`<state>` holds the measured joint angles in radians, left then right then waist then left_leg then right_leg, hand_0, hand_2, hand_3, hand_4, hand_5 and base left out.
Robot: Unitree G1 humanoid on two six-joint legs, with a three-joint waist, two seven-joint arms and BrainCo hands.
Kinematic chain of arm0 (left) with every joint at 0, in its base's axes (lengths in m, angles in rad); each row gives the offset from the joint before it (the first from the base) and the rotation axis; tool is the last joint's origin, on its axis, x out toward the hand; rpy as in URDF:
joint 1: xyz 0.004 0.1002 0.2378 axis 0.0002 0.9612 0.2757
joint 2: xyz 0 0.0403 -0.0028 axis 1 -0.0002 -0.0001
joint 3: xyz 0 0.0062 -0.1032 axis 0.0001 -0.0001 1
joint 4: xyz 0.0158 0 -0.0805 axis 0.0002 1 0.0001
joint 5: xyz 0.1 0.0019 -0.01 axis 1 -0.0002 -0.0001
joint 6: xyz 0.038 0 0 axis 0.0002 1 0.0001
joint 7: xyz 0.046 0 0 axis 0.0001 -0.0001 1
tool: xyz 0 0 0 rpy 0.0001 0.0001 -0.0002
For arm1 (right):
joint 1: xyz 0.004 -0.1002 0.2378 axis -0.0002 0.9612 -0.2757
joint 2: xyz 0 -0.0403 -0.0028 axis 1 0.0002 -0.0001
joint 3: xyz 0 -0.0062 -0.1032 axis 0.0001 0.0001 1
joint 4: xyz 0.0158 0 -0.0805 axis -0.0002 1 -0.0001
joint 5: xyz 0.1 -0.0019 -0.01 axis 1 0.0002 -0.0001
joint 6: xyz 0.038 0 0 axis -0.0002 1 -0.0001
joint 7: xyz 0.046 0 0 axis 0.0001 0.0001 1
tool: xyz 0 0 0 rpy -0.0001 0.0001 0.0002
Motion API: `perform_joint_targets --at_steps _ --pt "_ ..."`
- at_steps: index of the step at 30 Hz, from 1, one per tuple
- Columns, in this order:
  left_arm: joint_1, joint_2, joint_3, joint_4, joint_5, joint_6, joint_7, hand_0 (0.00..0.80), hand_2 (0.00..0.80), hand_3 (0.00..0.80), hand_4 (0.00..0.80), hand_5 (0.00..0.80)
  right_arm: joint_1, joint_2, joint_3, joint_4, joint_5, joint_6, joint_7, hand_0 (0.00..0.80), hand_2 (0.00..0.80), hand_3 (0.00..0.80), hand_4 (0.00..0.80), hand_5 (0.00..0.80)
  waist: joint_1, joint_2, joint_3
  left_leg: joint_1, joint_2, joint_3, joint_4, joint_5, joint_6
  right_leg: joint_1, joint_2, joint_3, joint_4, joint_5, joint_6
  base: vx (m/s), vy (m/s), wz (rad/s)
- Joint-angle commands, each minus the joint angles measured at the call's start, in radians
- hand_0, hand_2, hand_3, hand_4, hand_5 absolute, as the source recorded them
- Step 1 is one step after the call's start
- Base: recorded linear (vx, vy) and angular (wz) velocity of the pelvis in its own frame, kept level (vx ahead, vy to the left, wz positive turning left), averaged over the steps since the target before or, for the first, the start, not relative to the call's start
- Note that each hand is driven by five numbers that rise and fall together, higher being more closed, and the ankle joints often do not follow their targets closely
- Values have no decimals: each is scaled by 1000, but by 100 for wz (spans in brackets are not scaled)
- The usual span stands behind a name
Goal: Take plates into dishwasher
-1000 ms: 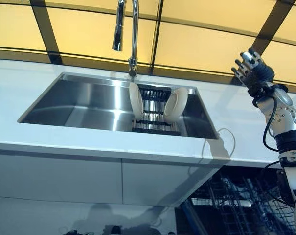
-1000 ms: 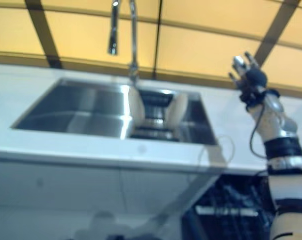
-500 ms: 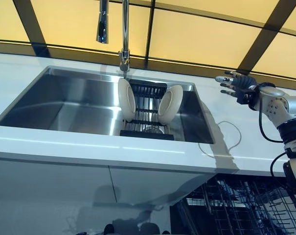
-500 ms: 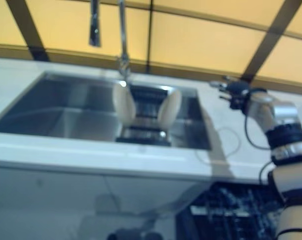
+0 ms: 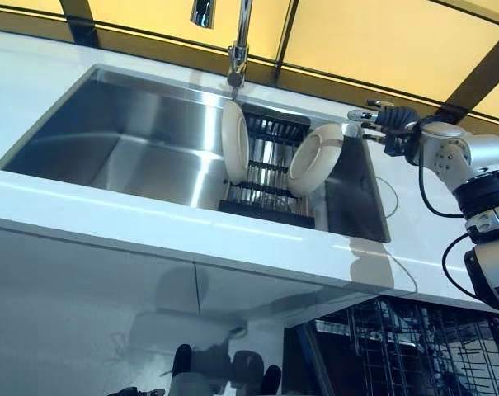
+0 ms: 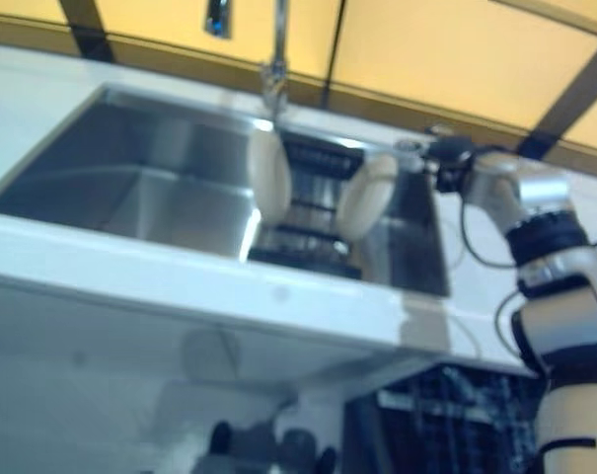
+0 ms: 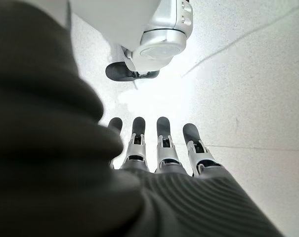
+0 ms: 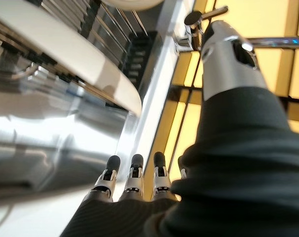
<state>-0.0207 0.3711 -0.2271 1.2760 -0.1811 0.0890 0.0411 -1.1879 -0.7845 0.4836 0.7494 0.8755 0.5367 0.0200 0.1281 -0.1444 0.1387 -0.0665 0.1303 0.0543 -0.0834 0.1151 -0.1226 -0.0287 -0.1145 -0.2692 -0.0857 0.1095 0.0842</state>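
A white worktop (image 5: 59, 210) holds a steel sink (image 5: 125, 140). In the sink, a dark rack (image 5: 270, 177) carries two plates on edge: one (image 5: 234, 142) upright, one (image 5: 315, 158) tilted. The right hand (image 5: 385, 124), fingers straight and released, hovers just beside the tilted plate. The left hand (image 7: 159, 153) hangs relaxed over the floor.

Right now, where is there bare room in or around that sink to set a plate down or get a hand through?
The sink basin is bare left of the dark rack. The white counter along its front edge is free too. It is crowded at the sink's right end: two plates, one upright and one leaning, with the right hand open just beyond.
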Motion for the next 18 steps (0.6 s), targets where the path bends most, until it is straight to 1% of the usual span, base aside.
perform_joint_targets --at_steps 1,3,6,12,18 --pt "-49 25 -41 21 -82 -55 37 0 0 0 0 0 -183 -35 62 56 -19 -29 -1 0 0 0 0 0 18 -29 26 4 -45 -6 -4 -41 42 18 -60 -11 -2 27 77 14 5 6" --pt "-50 27 -31 9 -94 -70 43 0 0 0 0 0 -181 -33 55 70 -27 -24 2 0 0 0 0 0 23 -32 31 3 -45 -7 -4 -42 42 20 -60 -15 -2 24 77 0 0 0" --pt "-48 32 -35 8 -85 -71 31 0 0 0 0 0 -187 -36 53 87 -39 -9 11 0 0 0 0 0 27 -35 38 -1 -46 -12 -4 -42 42 19 -60 -17 -2 25 78 3 -28 5" --pt "-46 34 -41 11 -92 -78 24 0 0 0 0 0 -208 -26 71 126 -51 -9 23 0 0 0 0 0 27 -33 43 -1 -46 -13 -4 -43 43 17 -57 -13 -2 22 74 -1 -2 1" --pt "-39 31 -49 5 -92 -82 22 0 0 0 0 0 -210 -35 72 141 -59 -1 40 0 0 0 0 0 25 -31 45 4 -46 -12 -4 -45 42 21 -56 -8 -2 17 73 0 0 0"
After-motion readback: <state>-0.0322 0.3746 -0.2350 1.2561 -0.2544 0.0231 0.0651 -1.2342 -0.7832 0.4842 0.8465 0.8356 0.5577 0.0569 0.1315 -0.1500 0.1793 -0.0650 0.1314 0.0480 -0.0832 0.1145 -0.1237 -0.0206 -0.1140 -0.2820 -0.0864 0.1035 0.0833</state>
